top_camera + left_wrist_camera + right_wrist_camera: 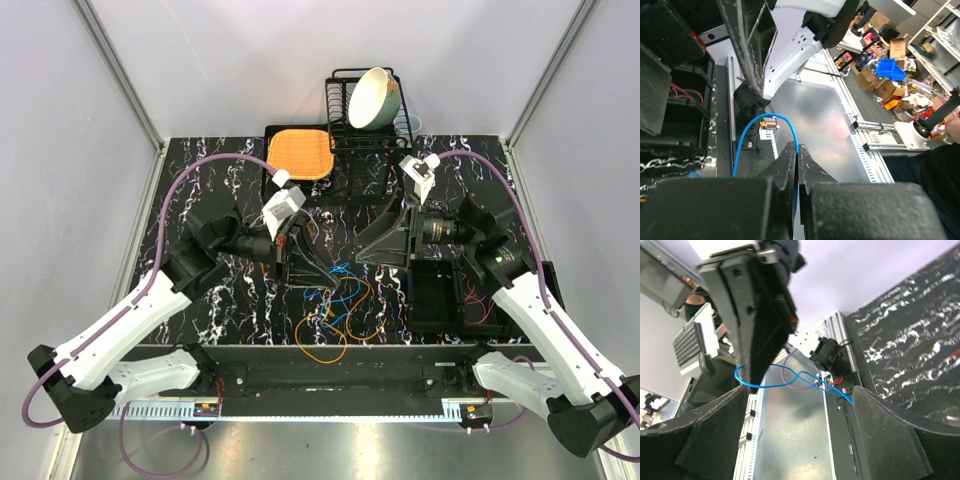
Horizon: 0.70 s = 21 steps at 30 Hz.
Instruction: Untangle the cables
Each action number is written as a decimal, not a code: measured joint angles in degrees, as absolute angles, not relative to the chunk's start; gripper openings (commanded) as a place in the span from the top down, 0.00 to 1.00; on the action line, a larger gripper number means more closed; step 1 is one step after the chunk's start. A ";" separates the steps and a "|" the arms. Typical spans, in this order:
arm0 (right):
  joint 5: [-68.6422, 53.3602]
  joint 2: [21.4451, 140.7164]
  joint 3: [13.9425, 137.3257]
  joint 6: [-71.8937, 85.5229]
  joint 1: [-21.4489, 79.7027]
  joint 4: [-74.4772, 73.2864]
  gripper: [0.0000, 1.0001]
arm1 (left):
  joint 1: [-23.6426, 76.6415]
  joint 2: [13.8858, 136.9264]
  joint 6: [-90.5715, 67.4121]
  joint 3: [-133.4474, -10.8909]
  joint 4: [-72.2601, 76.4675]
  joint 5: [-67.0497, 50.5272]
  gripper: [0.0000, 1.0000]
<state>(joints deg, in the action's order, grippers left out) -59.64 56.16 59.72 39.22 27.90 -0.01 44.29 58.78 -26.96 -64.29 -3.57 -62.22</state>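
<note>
Left gripper point(796, 156): fingers together, clamped on the blue cable point(771, 115). In the left wrist view the cable climbs from the closed tips, arches over toward 10 o'clock and drops toward 8 o'clock. Right gripper point(800, 405): fingers point(705, 440) wide apart, holding nothing; in its own view the blue cable crosses the gap between them without touching either, running from 9 toward 4 o'clock. In the top view the two grippers face each other across mid-table, the left at 9 o'clock and the right at 3 o'clock, both just above the far end of the cables point(335, 300). Cables: a loose heap of blue, orange and red strands at table centre, long axis running roughly 12 to 6 o'clock. The blue strands sit at the far end, under the grippers. The orange loop point(322, 350) is at the near end, close to the near edge of the table point(190, 190). Room: bare marbled top shows at 9 o'clock of the heap, and at 12 o'clock beyond the grippers. Bin point(435, 290): black, just beside the heap at 3 o'clock, thin pink strands inside. At the far edge are an orange mat point(300, 152) at 12 o'clock and a black rack point(345, 125) holding a tilted bowl point(373, 97) at 1 o'clock, both well apart from the heap.
</note>
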 measured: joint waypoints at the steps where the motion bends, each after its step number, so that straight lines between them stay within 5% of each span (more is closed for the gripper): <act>1: -60.18 56.16 59.72 39.66 27.90 1.17 0.12 | 44.29 59.02 -27.62 -64.23 -2.46 -62.50 1.00; 12: -65.49 56.82 60.49 40.99 27.97 6.26 0.19 | 44.29 62.22 -36.45 -62.87 10.63 -63.86 1.00; 19: -66.08 56.90 61.25 40.77 28.08 6.57 0.48 | 44.29 66.41 -43.33 -62.83 20.62 -64.47 1.00; 21: -66.06 56.90 61.71 40.56 28.10 6.33 0.64 | 44.29 67.20 -44.27 -62.83 21.87 -64.47 1.00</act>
